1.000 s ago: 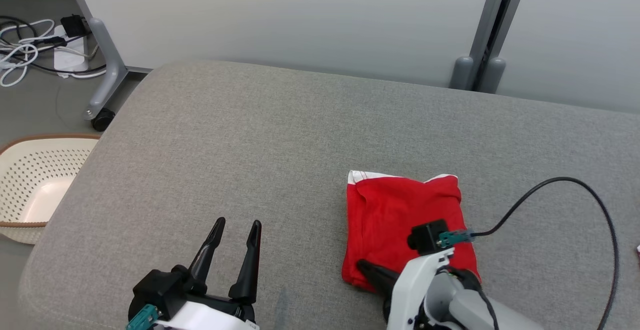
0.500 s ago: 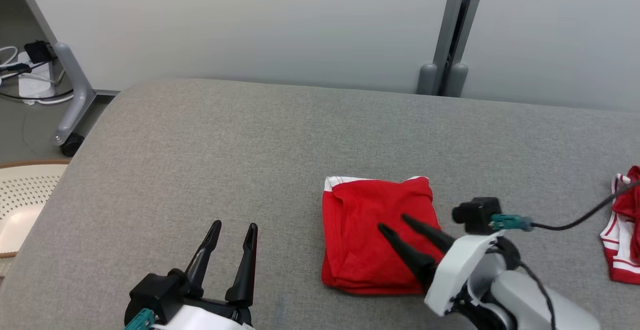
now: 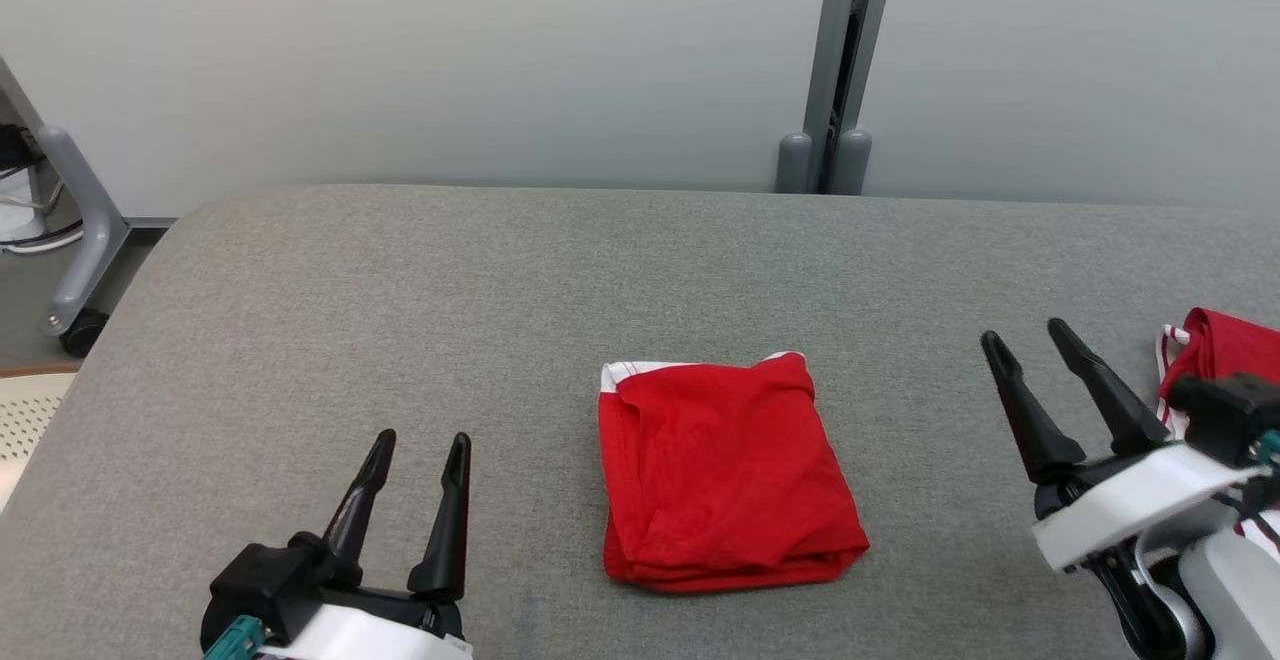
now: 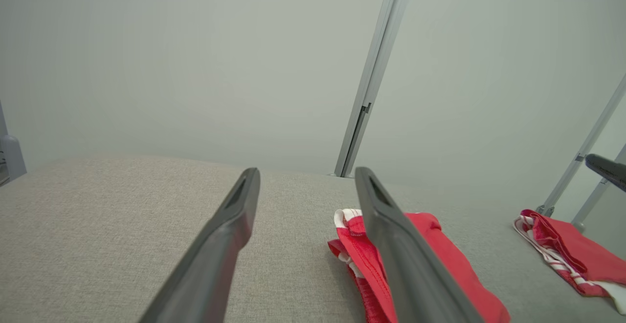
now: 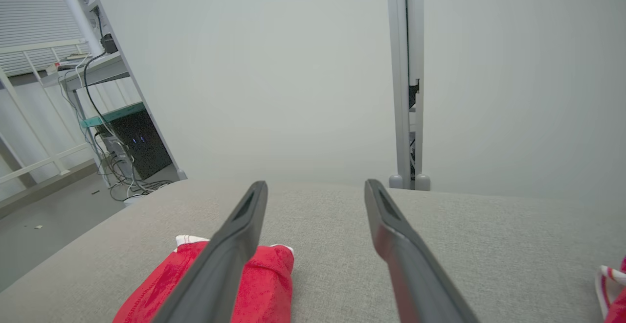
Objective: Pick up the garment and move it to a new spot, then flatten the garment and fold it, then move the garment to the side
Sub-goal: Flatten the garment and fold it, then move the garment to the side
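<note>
A folded red garment point(image 3: 725, 475) is pictured on the grey bench point(image 3: 400, 290) between the left jaws and the right jaws, both pairs spread.

Lab or test bay, office-like. Pale partition panels point(image 3: 400, 60) on grey metal posts point(image 3: 840, 60), one leg on a caster point(image 3: 78, 332). Off to the side is a desk point(image 5: 95, 66) with trailing cables point(image 5: 122, 182) and a dark computer tower point(image 5: 134, 147), indicators lit. Work surface: grey fabric-covered table point(image 3: 400, 280).
</note>
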### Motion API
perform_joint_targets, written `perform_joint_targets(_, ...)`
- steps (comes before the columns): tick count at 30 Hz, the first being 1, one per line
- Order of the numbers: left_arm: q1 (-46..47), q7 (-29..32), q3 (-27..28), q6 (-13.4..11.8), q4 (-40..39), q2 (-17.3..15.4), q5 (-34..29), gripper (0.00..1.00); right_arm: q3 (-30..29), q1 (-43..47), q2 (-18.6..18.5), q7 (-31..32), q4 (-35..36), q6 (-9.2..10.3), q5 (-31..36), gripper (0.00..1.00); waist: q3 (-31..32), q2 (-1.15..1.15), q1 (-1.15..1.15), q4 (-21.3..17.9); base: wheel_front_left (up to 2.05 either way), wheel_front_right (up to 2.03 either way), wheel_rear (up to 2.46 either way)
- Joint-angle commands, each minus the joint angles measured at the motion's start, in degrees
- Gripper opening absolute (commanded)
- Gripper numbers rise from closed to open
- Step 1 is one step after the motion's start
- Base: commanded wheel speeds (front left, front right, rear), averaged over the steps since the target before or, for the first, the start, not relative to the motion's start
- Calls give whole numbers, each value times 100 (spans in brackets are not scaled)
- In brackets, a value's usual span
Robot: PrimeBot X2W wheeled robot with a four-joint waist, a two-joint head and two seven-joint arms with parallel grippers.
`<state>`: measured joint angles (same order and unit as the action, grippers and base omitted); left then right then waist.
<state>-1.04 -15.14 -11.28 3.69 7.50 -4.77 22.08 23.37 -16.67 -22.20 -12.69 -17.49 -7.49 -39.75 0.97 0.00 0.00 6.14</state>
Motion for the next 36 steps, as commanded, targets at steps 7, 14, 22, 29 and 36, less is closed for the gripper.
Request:
perform_joint_targets(7,-90,4,291,-158,-179,-62,-34,100,-1472,1152,705,-104,673,-1,1081,100,-53,0,0,-146,0,0,0)
perform_joint_targets(14,-80,4,400,-219,-201,-26,-102,100,-2041,1858,1359,107,1232,-1,1753,100,-124,0,0,-134,0,0,0)
perform_joint_targets(22,8,4,410,-202,-162,5,-255,100,-2121,1977,1508,440,1589,-1,2077,100,-92,0,0,-102,0,0,0)
perform_joint_targets(29,36,4,406,-190,-188,51,-310,100,-1682,1697,1421,869,1466,-1,1970,100,-132,0,0,-77,0,0,0)
perform_joint_targets(36,165,4,316,-117,-146,85,-301,100,-1107,909,1204,1249,661,-1,1647,100,-283,0,0,47,0,0,0)
